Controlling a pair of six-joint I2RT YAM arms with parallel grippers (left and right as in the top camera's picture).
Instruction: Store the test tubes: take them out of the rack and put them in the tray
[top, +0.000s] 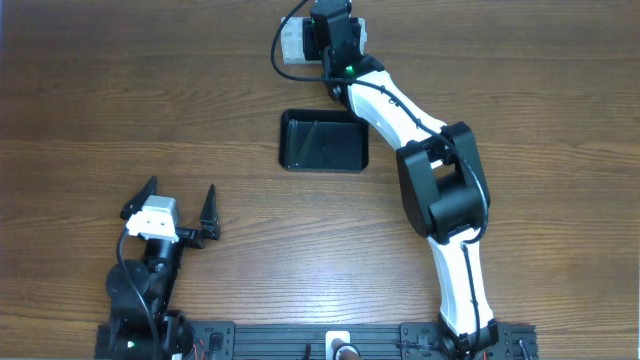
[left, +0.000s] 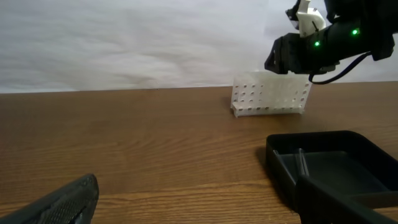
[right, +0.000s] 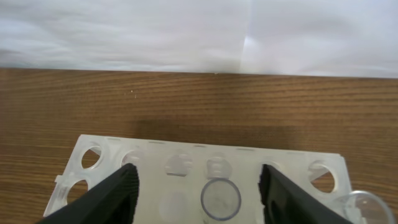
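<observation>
Now your right end effector (right: 199, 186) hangs wide open over the rack (right: 152, 155), straddling an upright test tube (right: 220, 199). It is probably light, slick and brittle, so pinch it gently just below the rim.

Brown wood-grain tabletop (top: 120, 100) spreads under & all round the right hand (right: 199, 177). Plain white backdrop (right: 124, 31) stands at tabletop's far edge, just beyond that hand. Faint vertical seam (right: 242, 37) in it, ahead of hand.
</observation>
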